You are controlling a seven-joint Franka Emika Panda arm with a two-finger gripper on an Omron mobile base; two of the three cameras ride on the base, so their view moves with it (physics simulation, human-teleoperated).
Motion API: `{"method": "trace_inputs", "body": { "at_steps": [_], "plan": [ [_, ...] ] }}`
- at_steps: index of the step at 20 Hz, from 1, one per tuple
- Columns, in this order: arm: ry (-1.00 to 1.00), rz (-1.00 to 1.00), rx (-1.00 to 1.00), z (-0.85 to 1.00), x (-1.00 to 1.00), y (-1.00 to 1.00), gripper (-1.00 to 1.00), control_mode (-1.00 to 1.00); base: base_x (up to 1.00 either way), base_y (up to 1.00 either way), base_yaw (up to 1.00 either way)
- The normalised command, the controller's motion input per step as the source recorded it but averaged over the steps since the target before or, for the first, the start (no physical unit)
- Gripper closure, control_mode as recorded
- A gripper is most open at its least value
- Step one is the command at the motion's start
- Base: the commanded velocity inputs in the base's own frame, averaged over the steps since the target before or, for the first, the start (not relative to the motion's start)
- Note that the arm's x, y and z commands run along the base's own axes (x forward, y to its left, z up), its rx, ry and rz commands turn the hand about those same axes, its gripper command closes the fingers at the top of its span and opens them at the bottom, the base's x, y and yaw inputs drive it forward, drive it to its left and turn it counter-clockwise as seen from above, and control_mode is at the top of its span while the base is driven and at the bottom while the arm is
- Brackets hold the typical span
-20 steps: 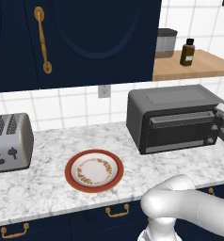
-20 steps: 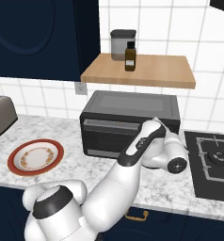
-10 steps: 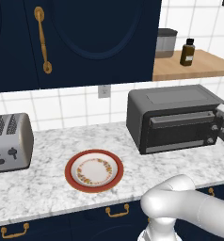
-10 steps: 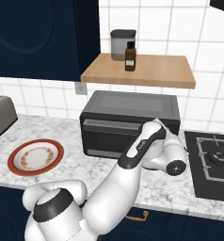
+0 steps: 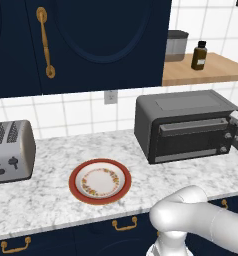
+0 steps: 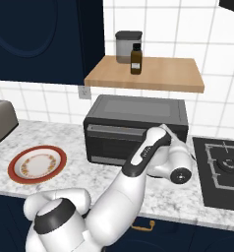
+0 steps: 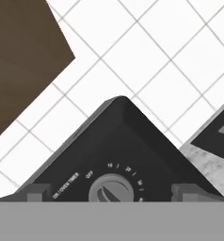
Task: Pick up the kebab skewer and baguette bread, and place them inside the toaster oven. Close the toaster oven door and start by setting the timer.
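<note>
On the marble counter [image 5: 51,200], the toaster oven [image 5: 183,125] stands closed; fingers [image 7: 38,192] spread wide around its timer knob [image 7: 111,189]

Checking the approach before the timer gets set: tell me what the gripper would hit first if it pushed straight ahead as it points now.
Most likely the timer knob on the toaster oven: it sits centred between the fingertips, apparently close, though depth is unclear.

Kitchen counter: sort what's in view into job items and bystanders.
Job items:
toaster oven, door shut
timer knob, between the fingers

Bystanders:
plate
silver toaster
brown bottle
grey canister
wooden shelf
stove
</note>
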Motion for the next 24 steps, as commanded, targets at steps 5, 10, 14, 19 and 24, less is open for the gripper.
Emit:
{"method": "trace_inputs", "body": {
  "at_steps": [5,10,14,19,24],
  "plan": [
    [0.02,-0.04,0.00,0.00,0.09,0.10,-1.00,-1.00,0.00,0.00,0.00],
    [0.07,0.00,0.00,0.00,0.05,0.00,-1.00,-1.00,0.00,0.00,0.00],
    [0.02,0.00,0.00,0.00,0.23,0.00,-1.00,-1.00,0.00,0.00,0.00],
    [0.00,0.00,0.00,0.00,0.13,0.00,-1.00,-1.00,0.00,0.00,0.00],
    [0.00,0.00,0.00,0.00,0.00,0.00,-1.00,-1.00,0.00,0.00,0.00]
  ]
}}
